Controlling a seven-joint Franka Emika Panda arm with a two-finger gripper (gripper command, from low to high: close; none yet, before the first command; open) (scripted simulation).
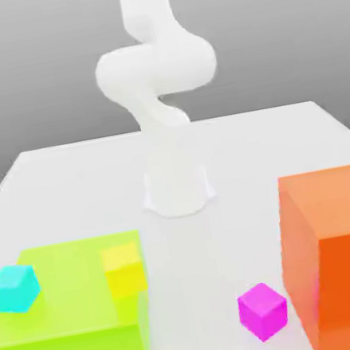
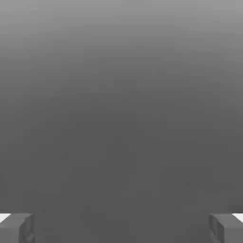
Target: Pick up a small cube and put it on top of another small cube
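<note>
Three small cubes are in the exterior view. A cyan cube [image 1: 14,288] rests on the left edge of a flat lime-green block [image 1: 72,309]. A yellow cube [image 1: 124,269] sits on the same block near its right edge. A magenta cube [image 1: 263,310] lies on the white table [image 1: 67,189] in front. In the hand view my gripper [image 2: 121,228] is open, its two grey fingertips [image 2: 16,228] far apart with nothing but a plain grey backdrop between them.
A large orange block [image 1: 346,253] stands at the exterior view's right, close to the magenta cube. The white arm's base [image 1: 178,190] rises from the middle of the table, and its upper links [image 1: 155,64] curl above it.
</note>
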